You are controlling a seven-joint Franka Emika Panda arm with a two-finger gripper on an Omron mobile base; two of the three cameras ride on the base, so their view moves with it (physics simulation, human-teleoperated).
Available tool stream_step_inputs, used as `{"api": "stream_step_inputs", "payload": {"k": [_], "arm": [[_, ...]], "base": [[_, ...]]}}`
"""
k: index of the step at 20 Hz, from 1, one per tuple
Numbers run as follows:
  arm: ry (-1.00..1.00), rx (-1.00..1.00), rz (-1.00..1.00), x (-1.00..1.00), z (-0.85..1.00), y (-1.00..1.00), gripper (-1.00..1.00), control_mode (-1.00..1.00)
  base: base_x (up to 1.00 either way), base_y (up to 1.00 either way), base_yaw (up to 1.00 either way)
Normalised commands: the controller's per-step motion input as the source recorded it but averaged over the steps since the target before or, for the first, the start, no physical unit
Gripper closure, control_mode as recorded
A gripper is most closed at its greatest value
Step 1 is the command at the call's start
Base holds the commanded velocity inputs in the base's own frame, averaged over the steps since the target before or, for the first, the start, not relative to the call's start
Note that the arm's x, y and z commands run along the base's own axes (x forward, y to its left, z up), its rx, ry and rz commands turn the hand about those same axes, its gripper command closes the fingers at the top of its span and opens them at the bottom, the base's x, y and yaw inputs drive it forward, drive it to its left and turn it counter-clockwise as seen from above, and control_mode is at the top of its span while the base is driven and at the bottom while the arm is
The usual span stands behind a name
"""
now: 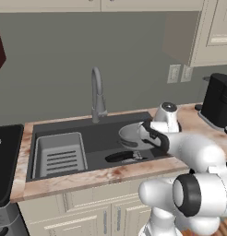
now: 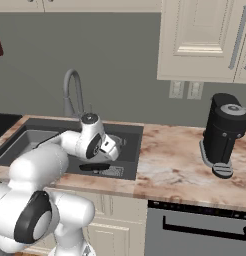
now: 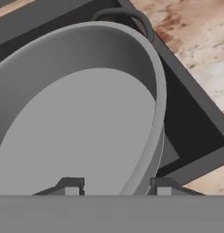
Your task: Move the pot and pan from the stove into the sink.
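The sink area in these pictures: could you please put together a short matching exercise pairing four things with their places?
Things:
1. pot
2. pan
3. slotted rack
4. coffee machine

Places:
A. lying flat on the sink floor, near its front wall
B. on the marbled counter, right of the sink
C. in the left part of the sink
D. over the right part of the sink, its wall between the fingertips of the gripper

Pairs: 1-D, 2-A, 3-C, 4-B
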Motion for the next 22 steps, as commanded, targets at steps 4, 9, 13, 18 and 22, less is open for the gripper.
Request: {"api": "stream_step_inputs", "payload": {"k": [4, 9, 13, 18, 22], "arm": [[0.0, 0.1, 0.0, 0.29, -0.16, 0.04, 1.0, -1.0], [0.02, 0.13, 0.0, 0.27, -0.25, 0.01, 1.0, -1.0], [0.01, 0.07, 0.0, 0.22, -0.34, 0.0, 1.0, -1.0], [0.0, 0.04, 0.0, 0.25, -0.27, 0.05, 1.0, -1.0], [-0.01, 0.0, -0.01, 0.29, -0.13, 0.08, 1.0, -1.0]], "base": [[0.0, 0.0, 0.0], [0.0, 0.0, 0.0], [0.0, 0.0, 0.0], [0.0, 0.0, 0.0], [0.0, 0.0, 0.0]]}}
